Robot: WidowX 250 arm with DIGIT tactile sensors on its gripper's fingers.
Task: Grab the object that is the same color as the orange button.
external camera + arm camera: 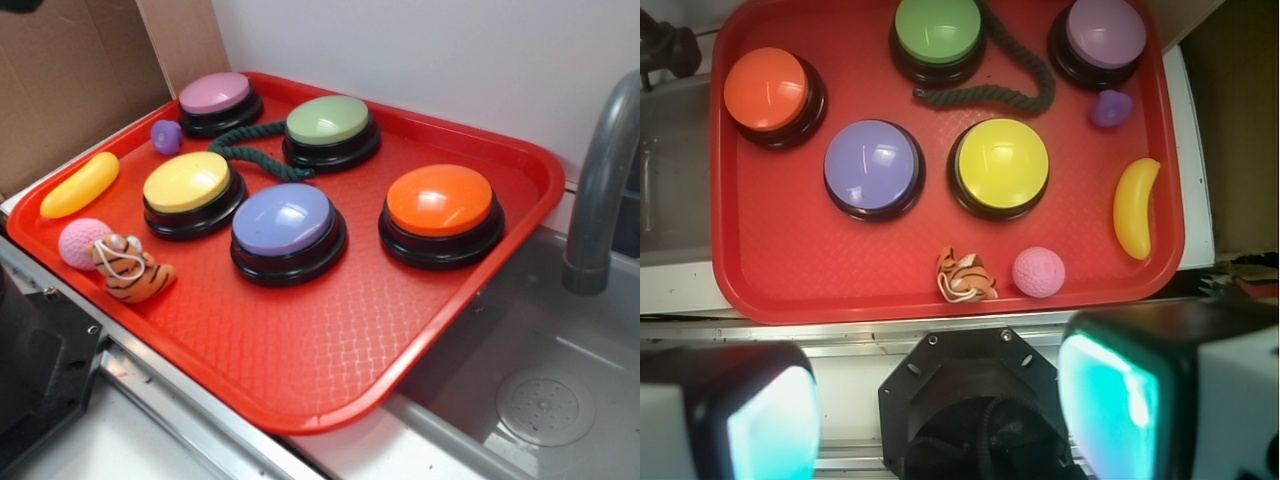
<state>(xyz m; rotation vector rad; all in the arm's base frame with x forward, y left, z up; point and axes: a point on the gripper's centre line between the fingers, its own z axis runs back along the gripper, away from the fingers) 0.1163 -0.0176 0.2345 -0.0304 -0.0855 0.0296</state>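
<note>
The small striped orange tiger toy lies near the tray's front left edge, close beside the pink ball. In the wrist view the tiger toy sits just left of the pink ball. The orange button stands at the right side of the red tray; in the wrist view this orange button is at the upper left. My gripper hangs high, back from the tray's near edge, open, with nothing between its teal pads. The exterior view does not show it.
Yellow, blue-purple, green and pink buttons share the tray with a yellow banana toy, a small purple toy and a dark green rope. A grey faucet and sink lie right; cardboard stands behind left.
</note>
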